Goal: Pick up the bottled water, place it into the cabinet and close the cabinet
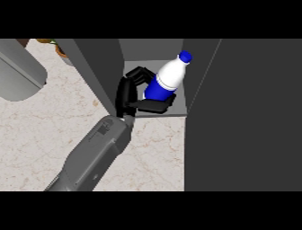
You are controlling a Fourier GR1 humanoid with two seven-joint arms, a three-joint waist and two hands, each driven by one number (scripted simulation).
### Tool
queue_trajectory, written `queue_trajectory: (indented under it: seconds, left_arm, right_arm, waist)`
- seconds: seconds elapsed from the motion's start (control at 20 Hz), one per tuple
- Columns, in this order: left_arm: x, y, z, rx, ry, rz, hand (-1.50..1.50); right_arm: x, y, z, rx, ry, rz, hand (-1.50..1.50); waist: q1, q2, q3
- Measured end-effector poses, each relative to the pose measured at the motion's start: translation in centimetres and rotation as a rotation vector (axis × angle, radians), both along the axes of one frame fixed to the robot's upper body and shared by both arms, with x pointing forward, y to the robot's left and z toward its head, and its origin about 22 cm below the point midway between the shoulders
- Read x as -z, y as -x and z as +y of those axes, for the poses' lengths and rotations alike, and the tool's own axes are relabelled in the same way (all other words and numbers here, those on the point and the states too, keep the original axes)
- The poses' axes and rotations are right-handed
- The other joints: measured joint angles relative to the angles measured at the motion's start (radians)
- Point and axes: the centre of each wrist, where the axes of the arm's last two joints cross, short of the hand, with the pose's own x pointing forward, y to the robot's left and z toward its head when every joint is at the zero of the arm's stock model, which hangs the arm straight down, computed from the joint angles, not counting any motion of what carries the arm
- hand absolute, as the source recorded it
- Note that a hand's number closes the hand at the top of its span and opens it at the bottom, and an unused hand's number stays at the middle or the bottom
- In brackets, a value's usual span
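A grey, boxy forearm [97,155] is seen, marked with a small dark label, and ended by a black hand [130,92].

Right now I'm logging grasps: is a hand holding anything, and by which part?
Yes. One hand, whichever it is, curls round the bottled water at its lower blue body, inside the open cabinet; cap and white shoulder are free.
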Motion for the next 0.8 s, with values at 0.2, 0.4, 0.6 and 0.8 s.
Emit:
queue_trajectory:
  seconds: [0.2,0.4,0.6,0.8]
  left_arm:
    - [-1.0,-1.7,-0.7,-0.038,-0.021,0.023,1.5]
    - [-1.4,-3.3,-0.7,-0.07,-0.096,0.034,1.5]
    - [-0.8,-4.2,0.0,-0.12,-0.22,0.049,1.5]
    - [-0.7,-5.3,1.2,-0.199,-0.259,0.081,1.5]
  right_arm:
    - [-0.1,-0.4,-0.8,0.001,0.027,-0.01,-1.5]
    - [0.1,-0.5,-1.0,-0.005,0.023,-0.012,-1.5]
    - [0.0,-0.3,-1.2,-0.018,0.025,-0.018,-1.5]
    - [0.4,-0.5,-1.3,-0.021,0.013,-0.023,-1.5]
  waist:
    - [-0.008,0.004,0.0]
    - [-0.018,0.008,0.0]
    - [-0.027,0.012,0.0]
    - [-0.033,0.018,0.0]
